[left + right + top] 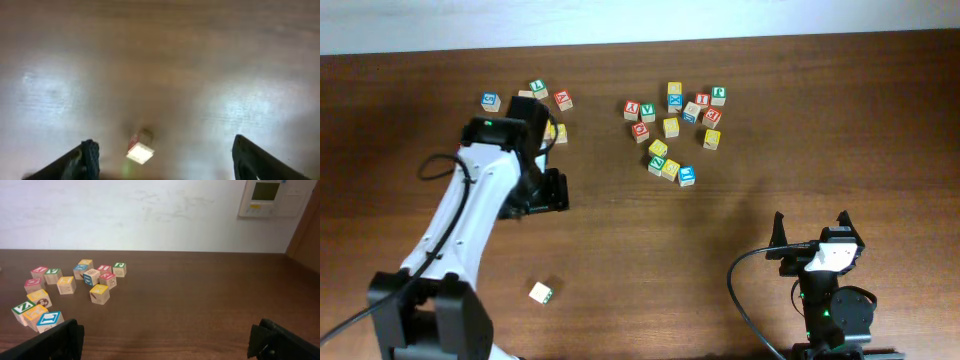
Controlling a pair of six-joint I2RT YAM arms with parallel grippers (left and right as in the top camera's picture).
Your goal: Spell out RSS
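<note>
A lone wooden cube (541, 292) with a green mark on its pale top lies on the table near the front left; I cannot read its letter. In the left wrist view, the same cube (139, 151) appears blurred on the wood below, between the fingers and untouched. My left gripper (555, 192) (164, 149) hangs open over bare wood, well behind that cube. Several yellow-faced cubes, one of them (671, 127) (99, 293), lie in the main cluster. My right gripper (810, 226) (165, 332) stands open and empty at the front right.
A main cluster of letter cubes (675, 125) lies at the back centre, including red (631, 108), blue (687, 175) and green (719, 95) faces. A smaller group (537, 95) sits at the back left, partly hidden by my left arm. A wall lies beyond the table's far edge.
</note>
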